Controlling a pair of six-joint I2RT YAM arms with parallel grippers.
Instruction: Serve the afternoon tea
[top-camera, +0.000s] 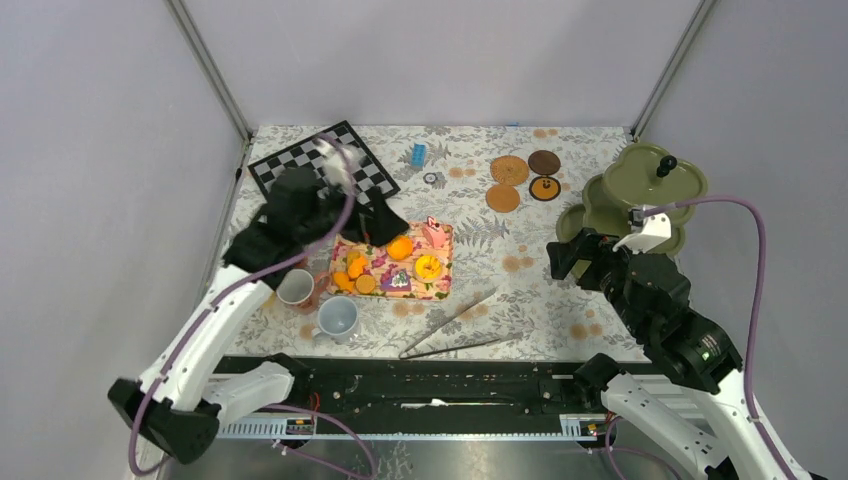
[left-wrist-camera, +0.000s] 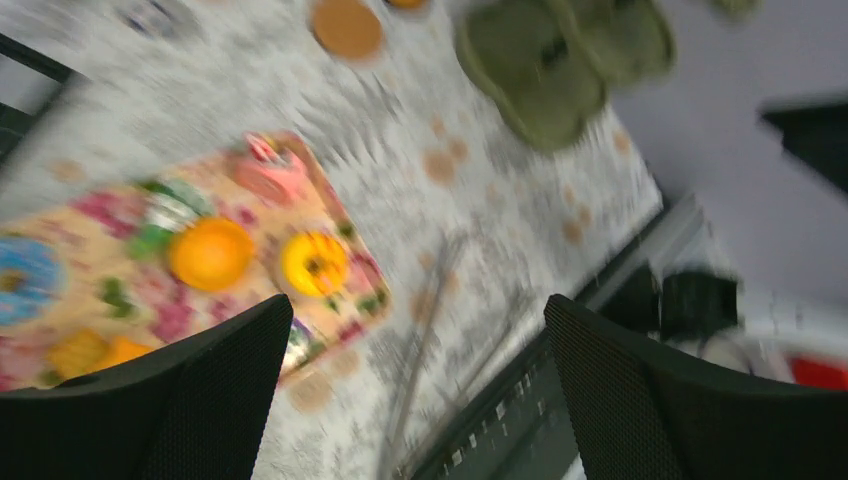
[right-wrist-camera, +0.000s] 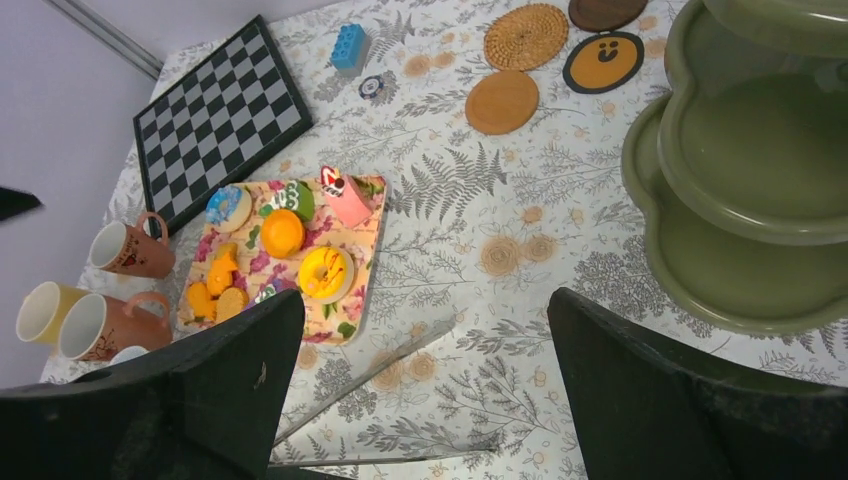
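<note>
Top external view: both jaws gape empty, left gripper above the pastries, likely to pick, right gripper beside the tiered stand.

pastries on mat | mugs L of mat | 4 coasters behind | stand R

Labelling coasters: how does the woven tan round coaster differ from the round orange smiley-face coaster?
The woven tan round coaster shows a ringed wicker texture; the orange smiley-face coaster is smooth and printed. The woven one is tan throughout; the smiley one has a black rim and black face marks. Both are round and lie flat with nothing on them.
</note>
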